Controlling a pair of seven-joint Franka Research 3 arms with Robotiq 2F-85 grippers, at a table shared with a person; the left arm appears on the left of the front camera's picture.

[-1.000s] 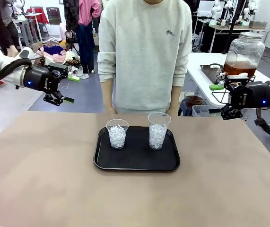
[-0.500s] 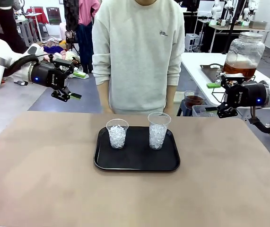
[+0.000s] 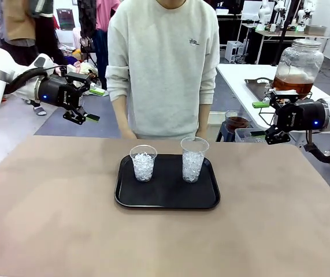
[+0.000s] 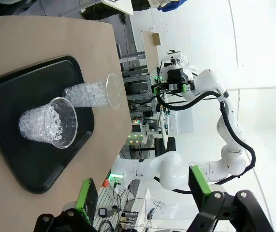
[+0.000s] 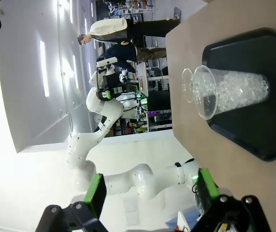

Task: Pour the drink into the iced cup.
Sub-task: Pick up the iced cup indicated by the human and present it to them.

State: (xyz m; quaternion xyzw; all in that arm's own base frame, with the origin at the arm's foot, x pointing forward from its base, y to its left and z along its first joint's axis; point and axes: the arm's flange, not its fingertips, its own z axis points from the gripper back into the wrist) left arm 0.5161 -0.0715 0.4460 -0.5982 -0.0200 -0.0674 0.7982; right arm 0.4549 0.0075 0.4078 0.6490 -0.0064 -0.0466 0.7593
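Two clear cups of ice stand on a black tray point(image 3: 166, 195): a shorter cup point(image 3: 143, 163) on the left and a taller cup point(image 3: 193, 159) on the right. Amber liquid point(image 3: 292, 84) fills the bottom of a big glass jar on the side table at the back right. My left gripper point(image 3: 94, 104) hangs open in the air beyond the table's far left edge. At the far right, my right gripper point(image 3: 264, 121) is open too, level with it. The left wrist view has the open left gripper point(image 4: 142, 188), the tray point(image 4: 17, 166) and both cups point(image 4: 48, 126). The right wrist view has the open right gripper point(image 5: 150, 191) and the taller cup point(image 5: 230, 92).
A person in a pale sweatshirt point(image 3: 163, 63) stands at the far edge behind the tray, hands hanging near the table. A small cup of dark brown liquid point(image 3: 236, 122) sits behind the right side. Bare brown tabletop point(image 3: 153, 242) surrounds the tray.
Both grippers have drawn slightly inward from a second ago, then held still. The person has stepped a bit to the left. The cups and the tray have not moved.
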